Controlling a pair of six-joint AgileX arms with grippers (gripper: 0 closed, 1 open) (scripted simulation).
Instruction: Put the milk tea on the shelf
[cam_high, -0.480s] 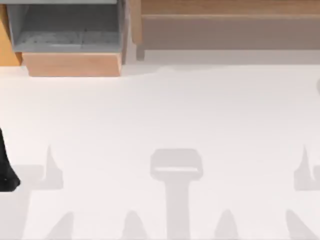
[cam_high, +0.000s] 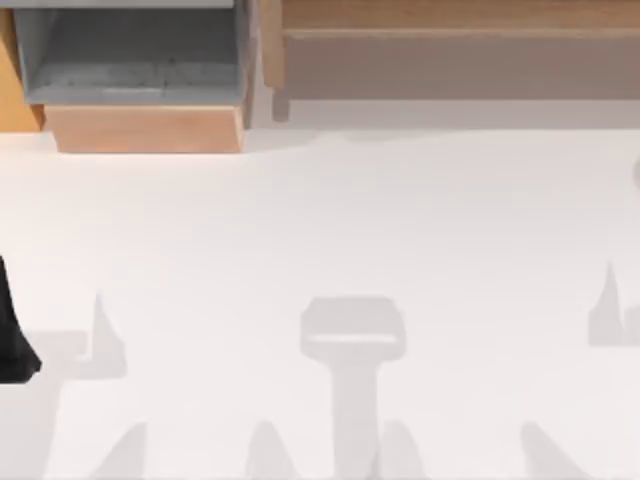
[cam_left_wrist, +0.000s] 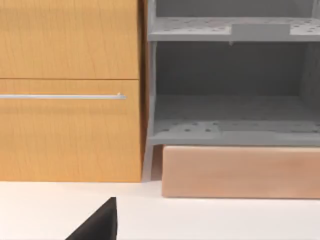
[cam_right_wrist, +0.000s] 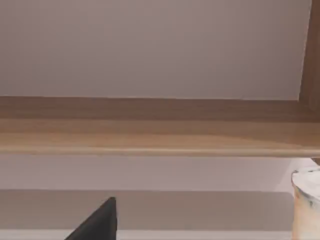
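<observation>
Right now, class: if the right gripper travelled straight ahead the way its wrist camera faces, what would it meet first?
Probably the shelf: its wooden front edge lies straight ahead in the right wrist view. The milk tea sits off to one side of that line. Depth is unclear.

The top view looks straight down on the counter (cam_high: 330, 220). Both wrist views sit low and face forward: left toward the grey-lined box (cam_left_wrist: 230, 115), right toward the shelf (cam_right_wrist: 150, 135), both lying along the overhead frame's upper edge.

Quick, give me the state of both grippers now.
Left gripper: a dark tip above the table in its wrist view; state cannot be told.
Right gripper: a dark tip facing the shelf; state cannot be told.
</observation>
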